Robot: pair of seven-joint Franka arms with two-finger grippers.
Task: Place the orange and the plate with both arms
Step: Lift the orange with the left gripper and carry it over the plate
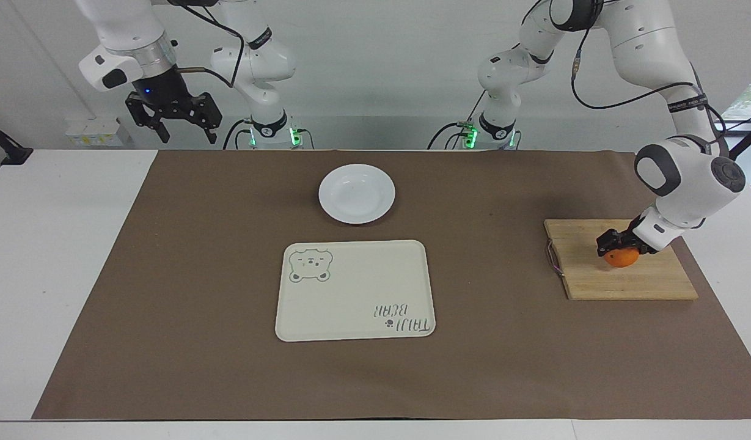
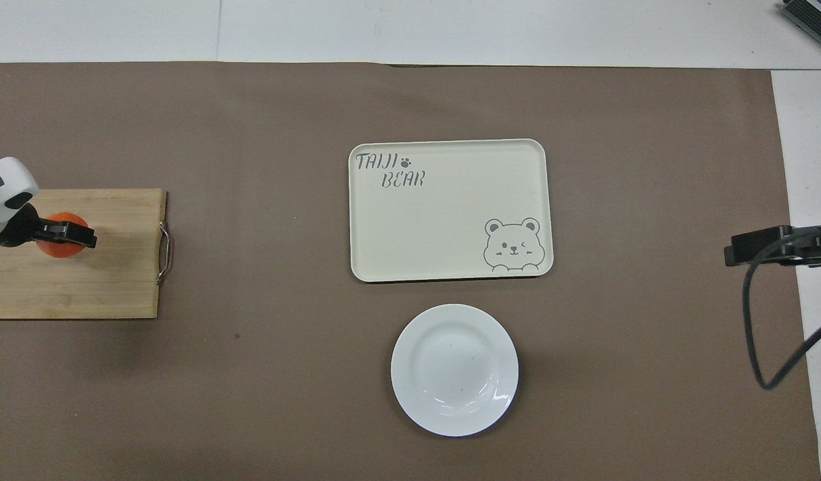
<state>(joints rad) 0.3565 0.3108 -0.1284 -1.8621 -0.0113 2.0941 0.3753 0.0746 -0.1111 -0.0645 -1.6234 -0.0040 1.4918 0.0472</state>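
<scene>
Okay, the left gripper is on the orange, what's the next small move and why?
Probably lift it straight up. The left gripper is closed on the orange just above the cutting board, while the plate sits empty toward the table's middle.

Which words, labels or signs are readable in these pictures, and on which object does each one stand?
"TAIJI BEAR", with a small paw print after "TAIJI": printed on the cream tray, in one corner; a winking bear face is drawn in the corner diagonally across.
Dark bands on both arms carry white lettering, too small to read.
The plate, the orange and the wooden board show no text.
</scene>
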